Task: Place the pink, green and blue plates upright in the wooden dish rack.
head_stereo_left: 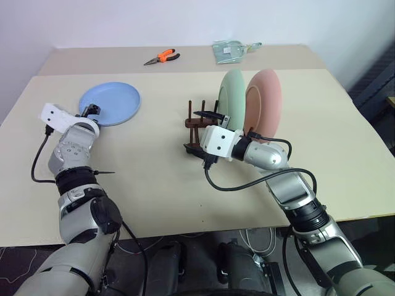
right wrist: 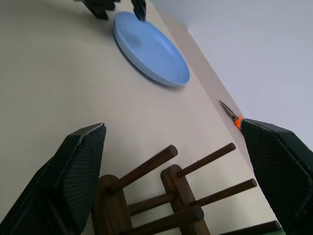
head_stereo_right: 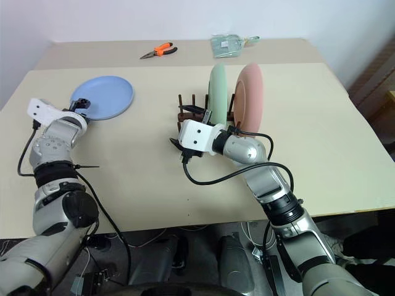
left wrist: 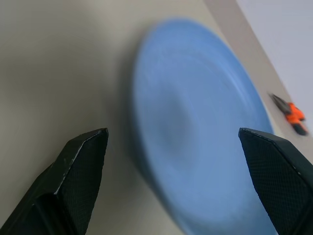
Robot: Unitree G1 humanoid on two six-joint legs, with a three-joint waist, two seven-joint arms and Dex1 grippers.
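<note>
A broad stretch of bare counter [head_stereo_left: 154,185] is lying open between the blue plate [head_stereo_left: 110,103] and the wooden dish rack [head_stereo_left: 196,123], giving free passage there. The left tool [head_stereo_left: 91,111] is sitting at the blue plate's near rim with its fingers spread wide, the plate lying flat between them. The right tool [head_stereo_left: 208,116], fingers apart, is hanging just over the rack's empty near pegs, blocking that end. The green plate [head_stereo_left: 231,92] and pink plate [head_stereo_left: 264,98] are standing upright, walling off the rack's right side. Orange pliers [head_stereo_left: 162,57] and a dustpan [head_stereo_left: 228,50] are lying far back, well apart.
</note>
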